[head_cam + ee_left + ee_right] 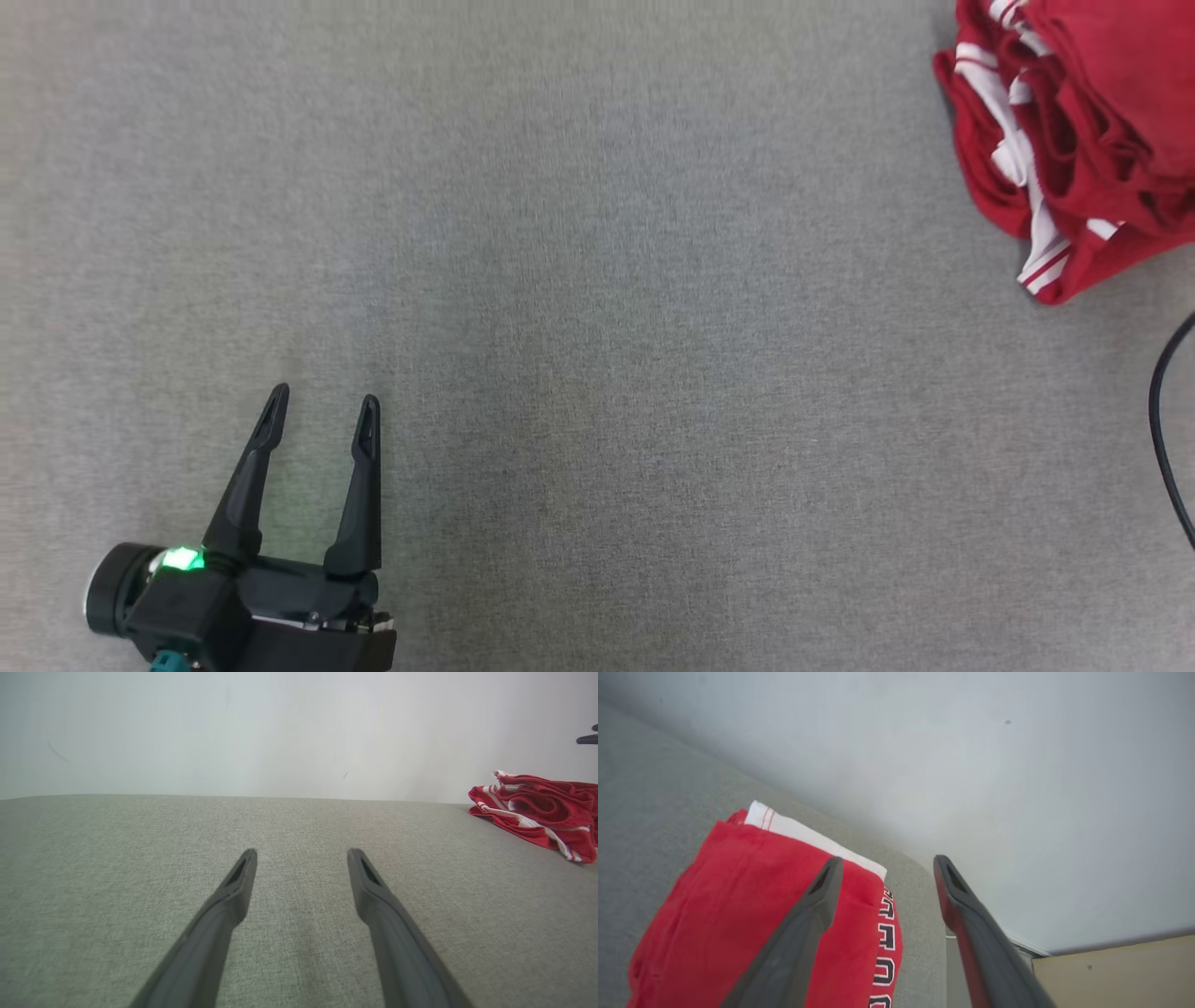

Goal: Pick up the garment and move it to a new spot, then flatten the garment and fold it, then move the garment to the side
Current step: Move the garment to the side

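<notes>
The garment (pixel 1074 121) is red with white stripes and lies folded in a bundle at the far right of the grey cloth surface (pixel 597 327). From the left wrist it appears as a low red pile, the garment (pixel 542 812), near the surface's back edge on the right. My left gripper (pixel 323 399) rests at the lower left, far from it, open and empty (pixel 301 856). My right gripper (pixel 885 863) hovers just above the garment (pixel 738 914), open, with nothing between its fingers; black lettering outlined in white shows along the fold.
A black cable (pixel 1167 429) curves in at the right edge. A pale wall (pixel 280 732) stands behind the surface. Past the surface's right end a tan floor (pixel 1120 975) lies below.
</notes>
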